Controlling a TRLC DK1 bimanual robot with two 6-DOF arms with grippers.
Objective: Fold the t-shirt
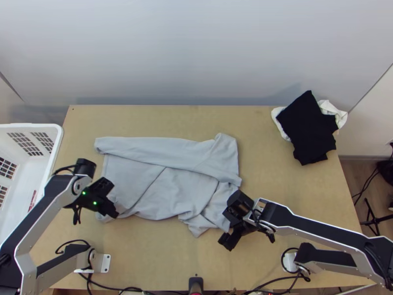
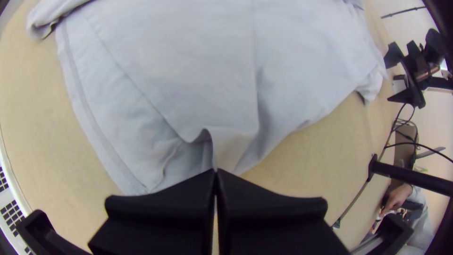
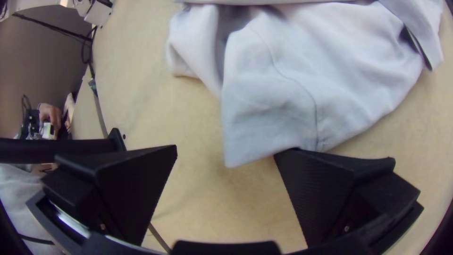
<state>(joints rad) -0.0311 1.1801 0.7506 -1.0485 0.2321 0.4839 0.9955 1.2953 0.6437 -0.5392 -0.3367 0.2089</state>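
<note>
1. Light wooden surface, giving the t-shirt room to lie broad and fairly flat, probably so its panels can be turned over one by one.
2. Beyond the t-shirt's left end stands a white basket, just off the cloth; it may be where laundry comes from, kept beside the work.
3. The t-shirt lies partly folded: a long strip crosses its far side, creases run over the middle, and the near right part is rumpled. That strip looks like a side or sleeve laid inward to narrow the garment.
4. Past the t-shirt's far right corner, well apart from it, sits a pile of black and white clothes, likely set there to leave folding space.
5. At the t-shirt's near left corner, the left end effector has its fingers pressed together on a small pinch of the edge, presumably to anchor or lift that corner. The cloth spreads away from its tips toward the far side and the right.
6. By the t-shirt's near right corner, the right end effector is spread wide. A loose flap lies just ahead, its edge meeting one fingertip, so a grip there seems intended.
</note>
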